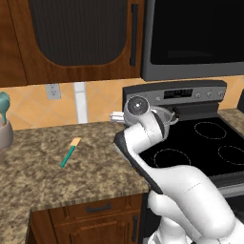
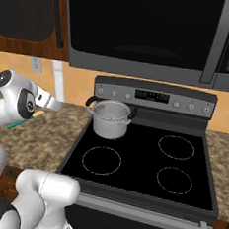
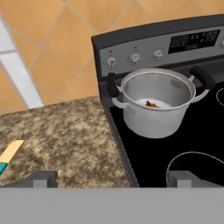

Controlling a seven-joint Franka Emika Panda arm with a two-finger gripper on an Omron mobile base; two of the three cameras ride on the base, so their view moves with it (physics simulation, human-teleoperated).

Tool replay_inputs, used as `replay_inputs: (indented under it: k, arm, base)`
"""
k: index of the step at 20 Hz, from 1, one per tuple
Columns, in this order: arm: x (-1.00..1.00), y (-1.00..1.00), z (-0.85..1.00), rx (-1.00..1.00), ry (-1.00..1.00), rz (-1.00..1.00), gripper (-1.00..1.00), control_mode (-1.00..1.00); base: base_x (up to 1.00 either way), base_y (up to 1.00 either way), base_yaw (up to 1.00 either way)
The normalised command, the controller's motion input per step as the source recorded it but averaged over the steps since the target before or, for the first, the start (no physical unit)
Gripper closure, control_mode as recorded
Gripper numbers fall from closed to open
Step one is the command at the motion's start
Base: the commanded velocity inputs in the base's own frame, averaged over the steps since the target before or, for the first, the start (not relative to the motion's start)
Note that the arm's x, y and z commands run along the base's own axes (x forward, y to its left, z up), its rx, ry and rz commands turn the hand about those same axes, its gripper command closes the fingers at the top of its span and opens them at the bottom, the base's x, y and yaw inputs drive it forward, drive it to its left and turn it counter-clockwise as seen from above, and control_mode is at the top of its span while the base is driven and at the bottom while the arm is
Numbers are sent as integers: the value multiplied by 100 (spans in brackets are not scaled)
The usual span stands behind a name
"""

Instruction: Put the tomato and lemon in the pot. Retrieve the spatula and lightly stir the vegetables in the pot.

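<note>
The pot (image 3: pixel 156 105) stands on the rear left burner of the stove (image 2: pixel 146 164), close to the control panel. In the hand view something small and orange-brown with a dark mark lies on the pot's floor, partly hidden by the near wall; it is too small and too cut off to name as tomato or lemon. Neither fruit lies on the worktop (image 1: pixel 57 176) or the stove top as far as these views reach, so my judgement is that the 2 fruits are probably already in the pot, though the pictures do not confirm both.

The spatula (image 1: pixel 70 152) lies flat on the worktop, well to the left of the stove, teal handle toward the front edge and pale tan blade toward the wall. Its blade tip shows at the left edge of the hand view. Nothing touches it. So 2 steps seem left: fetching the spatula and stirring.

The claw (image 3: pixel 113 178) hangs in the air above the worktop, just beside the stove's left edge, between the spatula and the pot. Its 2 fingertips (image 3: pixel 43 178) stand far apart, fully spread, with bare worktop and stove edge between them. It holds nothing and touches nothing.

At the far left of the worktop a thick teal utensil (image 1: pixel 4 107) stands in a grey holder (image 1: pixel 5 136); it is not the spatula.
</note>
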Motion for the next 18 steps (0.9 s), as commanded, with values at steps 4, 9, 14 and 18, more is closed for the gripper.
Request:
replay_inputs:
  k: [4,9,14,18]
  arm:
    - [-28,100,-15,0,3,-2,-100,-100]
    - [-1,100,-21,0,3,-9,-100,-100]
    - [3,98,-22,-4,0,-12,-100,-100]
    - [-11,91,-26,0,0,-10,-100,-100]
  base:
    - [0,0,0]
    - [0,0,0]
    - [0,0,0]
    - [0,0,0]
